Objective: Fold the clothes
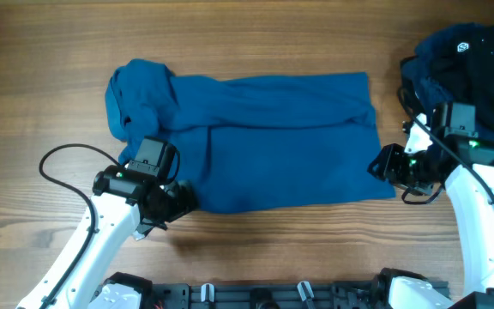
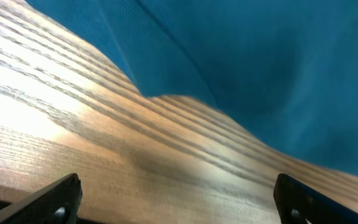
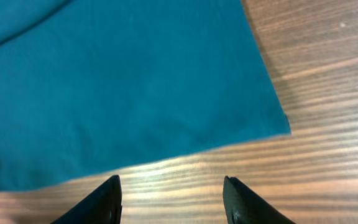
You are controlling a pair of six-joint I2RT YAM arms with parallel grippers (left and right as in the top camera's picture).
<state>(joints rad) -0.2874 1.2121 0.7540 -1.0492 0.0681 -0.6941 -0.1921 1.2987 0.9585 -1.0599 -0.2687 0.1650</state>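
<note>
The clothes (image 1: 273, 137), a medium-blue shirt, lie flat across the middle of the table, folded lengthwise, with a bunched end at the left. My left gripper (image 1: 181, 200) sits at the shirt's near-left corner. In the left wrist view it (image 2: 179, 205) is wide open over bare wood, with the blue cloth (image 2: 260, 68) just ahead. My right gripper (image 1: 378, 163) is at the shirt's right edge. The right wrist view shows it (image 3: 173, 199) open over bare wood, just short of the shirt's hem and corner (image 3: 135, 93). Neither gripper holds anything.
A heap of dark garments (image 1: 470, 69), one black with a white logo (image 1: 463, 47), lies at the back right behind the right arm. A black cable (image 1: 50, 163) loops out left of the left arm. The table's front edge carries the arm bases (image 1: 256, 296).
</note>
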